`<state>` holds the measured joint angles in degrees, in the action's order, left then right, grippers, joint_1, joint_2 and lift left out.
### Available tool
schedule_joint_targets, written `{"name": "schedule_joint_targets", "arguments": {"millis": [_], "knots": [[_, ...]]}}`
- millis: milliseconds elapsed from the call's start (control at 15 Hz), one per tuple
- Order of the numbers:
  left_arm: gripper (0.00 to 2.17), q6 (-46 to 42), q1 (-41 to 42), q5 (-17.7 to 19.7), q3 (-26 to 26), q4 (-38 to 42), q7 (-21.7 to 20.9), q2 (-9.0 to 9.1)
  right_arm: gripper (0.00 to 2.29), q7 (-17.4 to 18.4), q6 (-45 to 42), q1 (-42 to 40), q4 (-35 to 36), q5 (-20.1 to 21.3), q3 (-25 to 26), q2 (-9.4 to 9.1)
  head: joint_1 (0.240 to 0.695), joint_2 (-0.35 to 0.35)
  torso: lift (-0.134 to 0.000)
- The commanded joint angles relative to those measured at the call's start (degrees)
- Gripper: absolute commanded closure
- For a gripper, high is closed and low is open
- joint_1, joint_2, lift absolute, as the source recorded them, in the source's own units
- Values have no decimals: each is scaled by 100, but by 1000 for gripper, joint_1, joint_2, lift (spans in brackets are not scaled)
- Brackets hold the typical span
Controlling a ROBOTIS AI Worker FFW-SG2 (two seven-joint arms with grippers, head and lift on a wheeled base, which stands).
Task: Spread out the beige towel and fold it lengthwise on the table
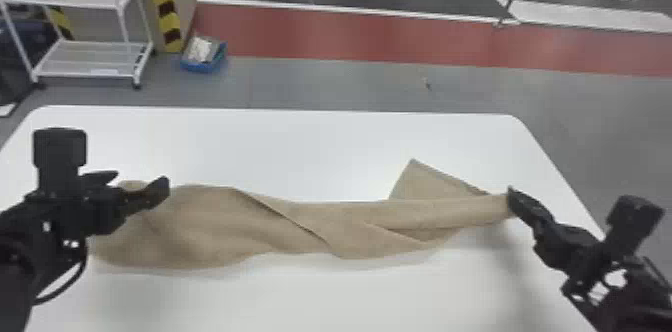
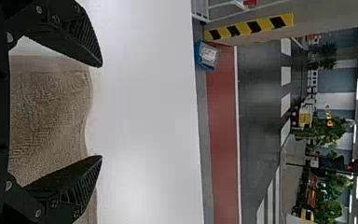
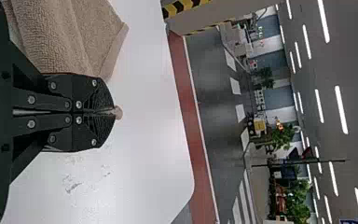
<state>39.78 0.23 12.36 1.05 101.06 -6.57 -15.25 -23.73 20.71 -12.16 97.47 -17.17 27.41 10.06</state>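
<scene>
Around: we see a white rack (image 1: 80,58) and blue box (image 1: 205,67) past our desk (image 1: 300,151)
Towel (image 1: 200,226): fuzzy, twisted
Left hand (image 1: 143,178): fingers wide apart, empty
Right hand (image 1: 511,198): pinching our towel's end

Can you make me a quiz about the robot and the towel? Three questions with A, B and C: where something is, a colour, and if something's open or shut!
1. Where is the towel?
A) floor
B) table
C) shelf

2. What colour is the table?
A) green
B) black
C) white

3. How is the right gripper?
A) wide open
B) shut on nothing
C) shut on the towel

Answers:
1 B: the towel stretches across it.
2 C: its top is white.
3 C: a bit of towel pokes out past its tips.
</scene>
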Motion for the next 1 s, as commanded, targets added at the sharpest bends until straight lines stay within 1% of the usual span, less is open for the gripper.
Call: {"name": "schedule_joint_targets", "arguments": {"millis": [0,200,400,600,933], "knots": [[292,-26,-102,-181,150,-174,-2,-4,1777,0,-1,-6,9,3,36,5,695,-186,-124],[302,-26,-102,-225,98,-227,-2,-57,1777,-18,-1,-6,0,-6,62,5,695,-196,-124],[306,-61,-128,-243,27,-376,-11,-83,1777,-18,17,12,9,12,62,23,695,-187,-124],[333,-97,-181,-313,62,-508,-2,-83,1777,-18,17,-6,9,21,54,23,695,-176,-124],[350,-97,-243,-313,98,-569,-37,-57,1777,-44,52,-32,53,12,62,32,695,-174,-124]]}}
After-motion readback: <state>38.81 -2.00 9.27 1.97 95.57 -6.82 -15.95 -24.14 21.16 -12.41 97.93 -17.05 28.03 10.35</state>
